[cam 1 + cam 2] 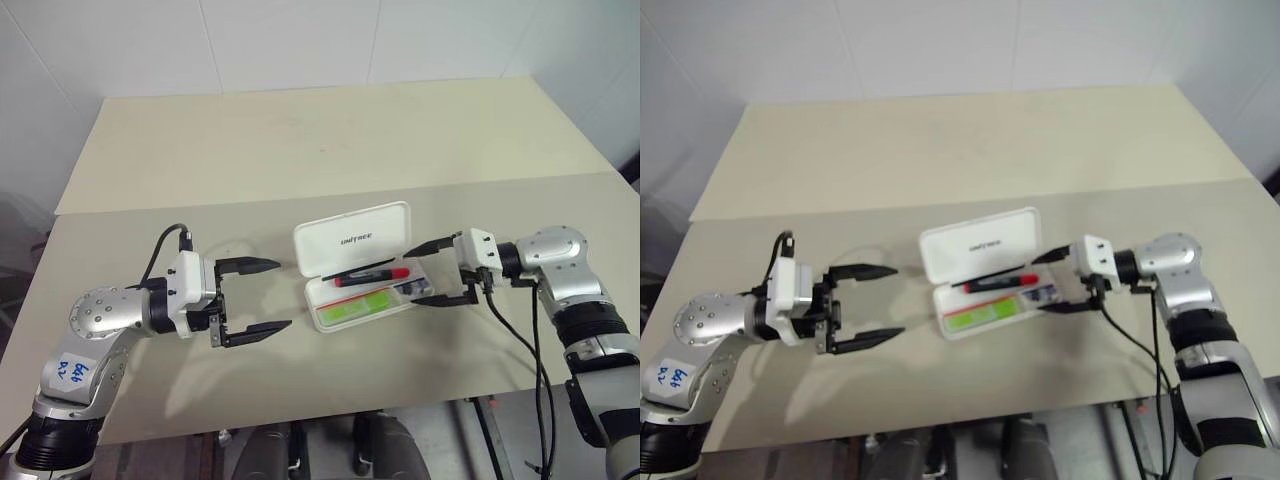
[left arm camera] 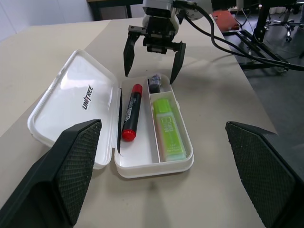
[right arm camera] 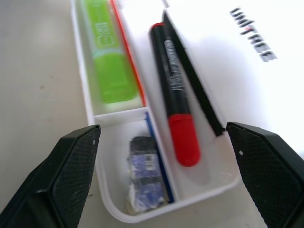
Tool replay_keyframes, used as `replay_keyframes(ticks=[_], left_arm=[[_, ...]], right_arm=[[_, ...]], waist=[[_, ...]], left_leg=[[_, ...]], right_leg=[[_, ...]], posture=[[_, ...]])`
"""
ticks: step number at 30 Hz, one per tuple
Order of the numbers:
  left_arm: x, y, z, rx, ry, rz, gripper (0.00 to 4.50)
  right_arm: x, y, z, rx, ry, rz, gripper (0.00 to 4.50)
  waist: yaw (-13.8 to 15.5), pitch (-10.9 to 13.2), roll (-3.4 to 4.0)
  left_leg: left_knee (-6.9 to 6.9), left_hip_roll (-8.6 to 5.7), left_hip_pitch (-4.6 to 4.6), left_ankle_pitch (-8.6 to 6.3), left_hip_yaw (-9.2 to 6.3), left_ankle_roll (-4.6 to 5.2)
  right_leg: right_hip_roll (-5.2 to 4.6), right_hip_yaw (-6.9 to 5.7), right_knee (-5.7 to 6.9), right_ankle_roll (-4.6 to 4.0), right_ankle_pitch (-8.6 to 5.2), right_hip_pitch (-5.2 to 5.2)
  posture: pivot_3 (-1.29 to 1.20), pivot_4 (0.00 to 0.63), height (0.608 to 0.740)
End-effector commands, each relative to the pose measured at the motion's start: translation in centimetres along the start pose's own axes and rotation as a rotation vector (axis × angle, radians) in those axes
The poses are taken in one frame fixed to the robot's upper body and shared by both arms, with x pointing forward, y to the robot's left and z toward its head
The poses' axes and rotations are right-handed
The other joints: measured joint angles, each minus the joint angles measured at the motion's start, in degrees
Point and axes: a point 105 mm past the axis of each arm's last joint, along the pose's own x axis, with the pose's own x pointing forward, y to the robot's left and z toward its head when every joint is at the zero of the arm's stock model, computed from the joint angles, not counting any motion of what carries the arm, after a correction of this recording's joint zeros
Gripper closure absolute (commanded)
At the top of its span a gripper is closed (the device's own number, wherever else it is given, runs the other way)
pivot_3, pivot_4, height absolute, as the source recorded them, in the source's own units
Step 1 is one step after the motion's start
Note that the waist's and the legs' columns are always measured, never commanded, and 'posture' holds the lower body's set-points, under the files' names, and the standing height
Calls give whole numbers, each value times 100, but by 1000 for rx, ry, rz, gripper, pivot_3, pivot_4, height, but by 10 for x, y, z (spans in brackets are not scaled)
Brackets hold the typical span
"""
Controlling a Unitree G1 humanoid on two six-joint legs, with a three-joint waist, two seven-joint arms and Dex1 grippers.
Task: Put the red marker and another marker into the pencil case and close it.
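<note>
Left wrist view shows the pencil case [image 2: 71,102] lying open, red marker [image 2: 131,111] and green highlighter [image 2: 168,127] inside; light, stiff lid, best pushed at its free edge. Left gripper [image 1: 250,299] and right gripper [image 1: 432,271] both gape empty.

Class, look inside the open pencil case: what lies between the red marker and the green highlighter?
In the left wrist view, a white divider wall separates the red marker from the green highlighter in the pencil case.

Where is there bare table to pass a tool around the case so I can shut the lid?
Bare table lies beyond the open lid, and in front of the case toward the near edge. Between the left tool and the case is a clear gap. It is crowded at the case's right end, where the right tool straddles it.
</note>
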Motion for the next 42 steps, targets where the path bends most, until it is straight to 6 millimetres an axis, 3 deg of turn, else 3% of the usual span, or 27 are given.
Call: replay_keyframes(ticks=[1, 10, 19, 23, 26, 33, 42], left_arm=[[-2, 3, 7, 51, -14, 0, 0], [-18, 20, -5, 42, 13, 42, 0], [-20, 41, -18, 27, 4, 95, 0], [-21, 49, -27, 11, 24, 129, 922], [-17, 60, -35, 5, 37, 179, 1988], [14, 76, -45, 30, 34, 224, 4441], [44, 91, -50, 63, 40, 261, 4478]], right_arm=[[-24, -1, 10, -1, -17, -50, 27], [-58, -2, 16, 53, 0, -225, 27], [-74, -10, 21, -5, 35, -400, 27], [-75, -11, 30, 30, -15, -414, 0], [-77, -11, 38, 36, -42, -413, 0], [-80, -11, 41, 20, -18, -416, 0], [-83, -6, 42, 15, 4, -414, 0]], waist=[[25, 0, 0], [7, 2, 4], [37, 4, 7], [21, 4, 6], [21, 4, 6], [42, 4, 5], [36, 4, 4]], left_leg=[[-1, 0, 0, 0, 0, 0], [-3, -1, 0, -2, -2, -2], [-5, -2, -2, -2, -2, -3], [-5, -4, -4, -4, 1, 2], [-4, -3, -3, -2, 1, 5], [3, -5, -3, -2, 0, 5], [4, -5, -5, 13, 2, 33]], right_leg=[[-1, 0, -1, 0, 0, 0], [-2, -4, -1, 0, 0, -1], [-5, -5, -1, 0, 0, -3], [-5, -5, -2, 1, 0, -3], [-4, -8, -2, 1, 0, -3], [-7, -10, 2, 3, 2, 1], [-4, -29, 4, 4, 2, 1]], posture=[[0, 150, 740], [0, 150, 740], [0, 150, 740], [0, 150, 740], [0, 150, 740], [0, 150, 740], [0, 150, 740]])
